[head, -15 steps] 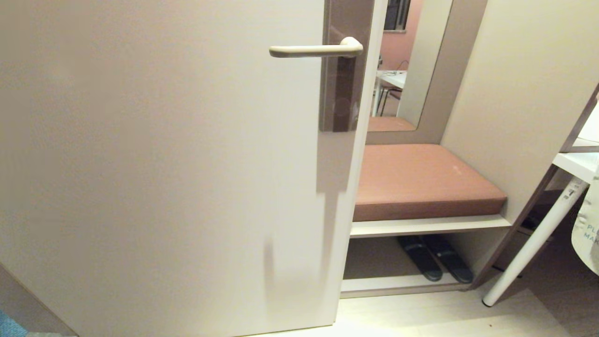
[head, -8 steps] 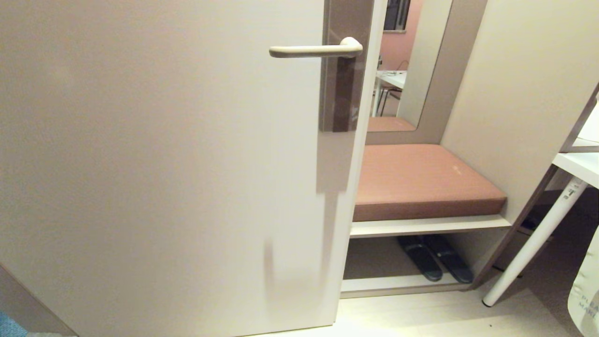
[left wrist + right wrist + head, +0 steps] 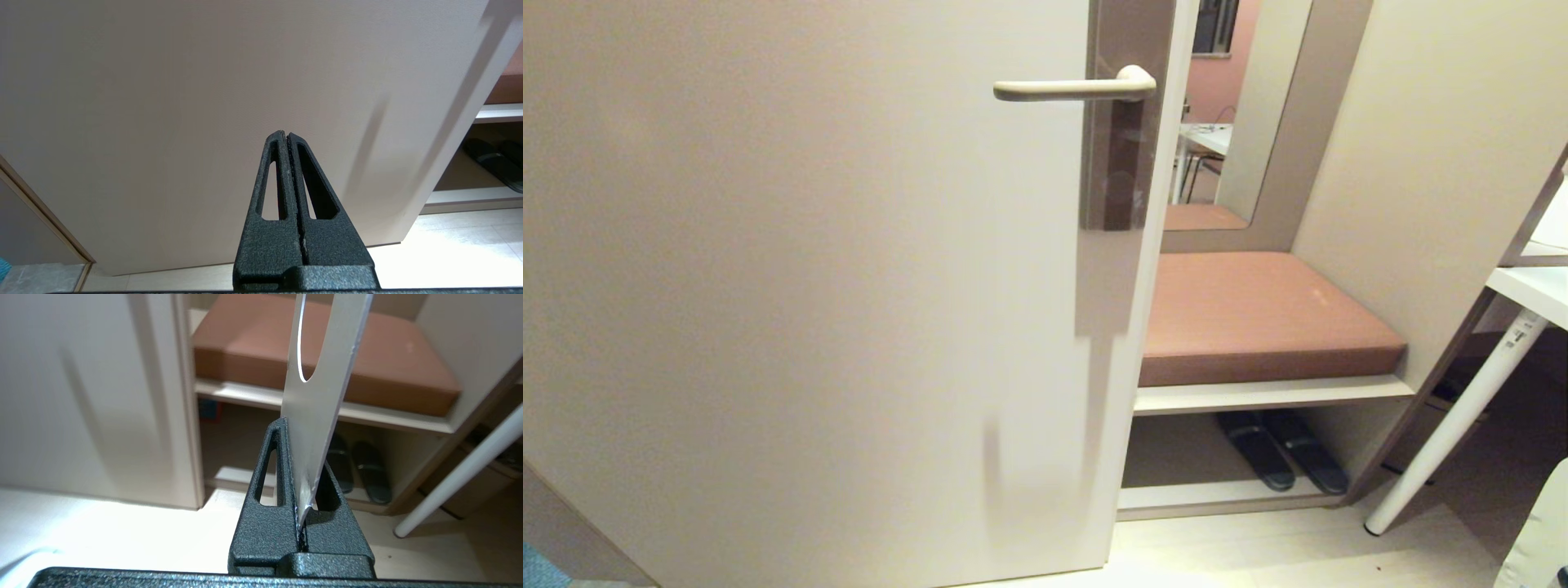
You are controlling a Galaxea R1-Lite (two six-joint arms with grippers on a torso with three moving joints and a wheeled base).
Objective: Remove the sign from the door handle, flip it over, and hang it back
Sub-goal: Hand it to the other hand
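Door sign: off the handle, clamped in the right gripper, low and right of the door.

Item: the sign (image 3: 322, 375), pale face seen edge-on from the right wrist, its hole above the jaws, pinched at its lower end by the right gripper (image 3: 300, 477); a pale corner of it (image 3: 1539, 539) shows at the head view's lower right edge, well apart from the door handle (image 3: 1074, 87). Handle: bare cream lever, level, on a brownish backplate (image 3: 1123, 155) at the door (image 3: 809, 286) edge. Left gripper (image 3: 288, 171): clenched on nothing, facing the door's lower panel. Right of the door: bench with cushion (image 3: 1258, 314), dark slippers (image 3: 1282, 461) on the shelf beneath, white table leg (image 3: 1454, 429).
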